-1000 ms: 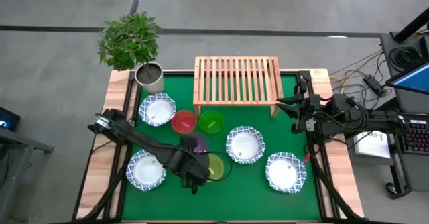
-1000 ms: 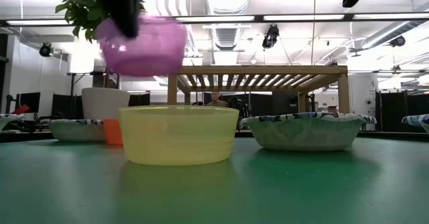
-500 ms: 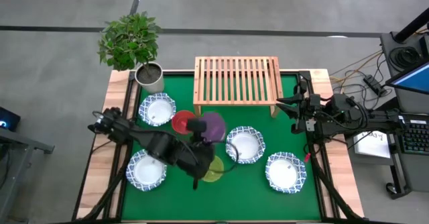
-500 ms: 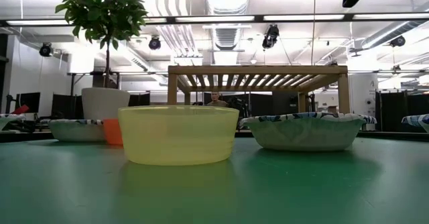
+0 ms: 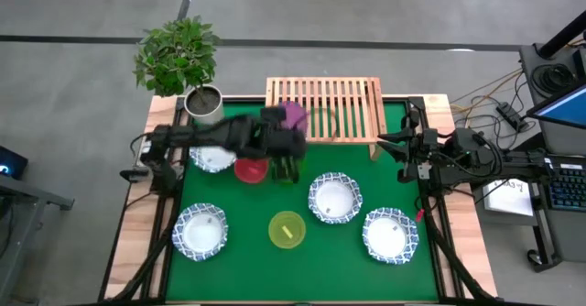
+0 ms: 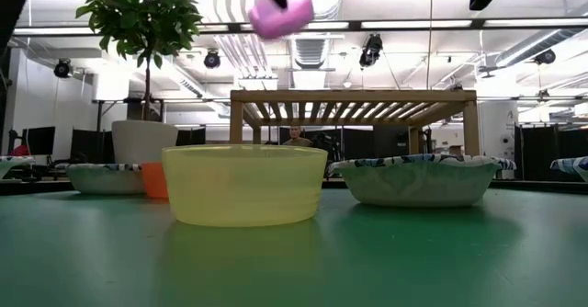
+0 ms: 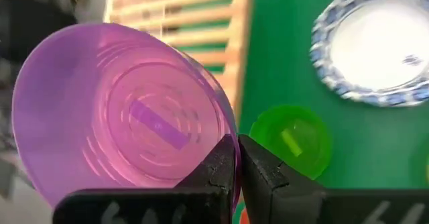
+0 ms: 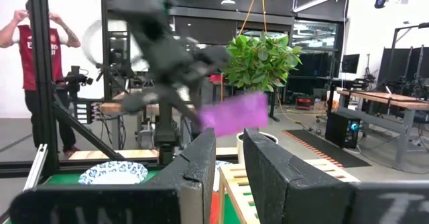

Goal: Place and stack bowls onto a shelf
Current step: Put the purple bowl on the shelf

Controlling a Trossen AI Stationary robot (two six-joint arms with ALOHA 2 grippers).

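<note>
My left gripper (image 5: 287, 130) is shut on the purple bowl (image 5: 294, 114) and holds it in the air over the near left part of the light-wood shelf (image 5: 334, 107). The low view shows the purple bowl (image 6: 282, 15) high above the shelf (image 6: 354, 98). On the green mat stand several white bowls with blue rims, such as the one (image 5: 334, 199), plus the red bowl (image 5: 250, 169), the green bowl (image 5: 291, 167) and the yellow-green bowl (image 5: 287, 230). My right gripper (image 5: 385, 146) waits at the table's right edge, slightly open, with nothing between its fingers. My left gripper pinches the purple bowl's rim (image 7: 226, 131), one finger (image 7: 216, 167) inside the bowl and the other outside. The fingers slant down from the table's left and near side. The bowl is lifted clear and tilted, its mouth turned toward the wrist.
A grey pot with a leafy plant (image 5: 203, 104) stands at the far left corner beside the shelf. Wooden borders (image 5: 160, 205) edge the mat. A person (image 8: 41, 70) stands in the room beyond the table.
My left gripper has risen and swung from above the yellow-green bowl toward the table's far edge, to over the shelf's near left part. The purple bowl has gone with it, lifted higher and tilted.
</note>
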